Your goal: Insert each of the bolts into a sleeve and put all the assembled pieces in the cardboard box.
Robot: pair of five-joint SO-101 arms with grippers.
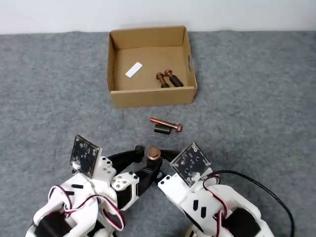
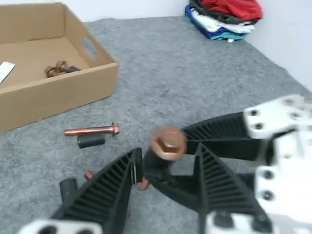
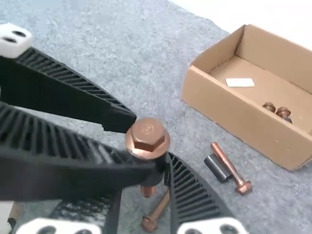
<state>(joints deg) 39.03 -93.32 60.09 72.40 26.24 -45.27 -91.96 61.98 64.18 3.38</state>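
Note:
A copper bolt (image 1: 153, 153) stands head up in a black sleeve (image 2: 157, 165), held above the carpet where both grippers meet. My right gripper (image 3: 146, 178) is shut on the sleeve (image 3: 153, 176). My left gripper (image 2: 168, 153) is open, its fingers (image 2: 109, 190) either side of the piece with a gap. A loose bolt (image 1: 165, 123) and a loose sleeve (image 1: 162, 130) lie side by side just in front of the cardboard box (image 1: 150, 97). Two assembled pieces (image 1: 169, 79) rest inside the box.
A white label (image 1: 134, 69) lies on the box floor. Under the grippers lie another sleeve (image 2: 68, 185) and a spare bolt (image 3: 155, 215) on the grey carpet. Folded clothes (image 2: 224, 17) sit far off by the wall.

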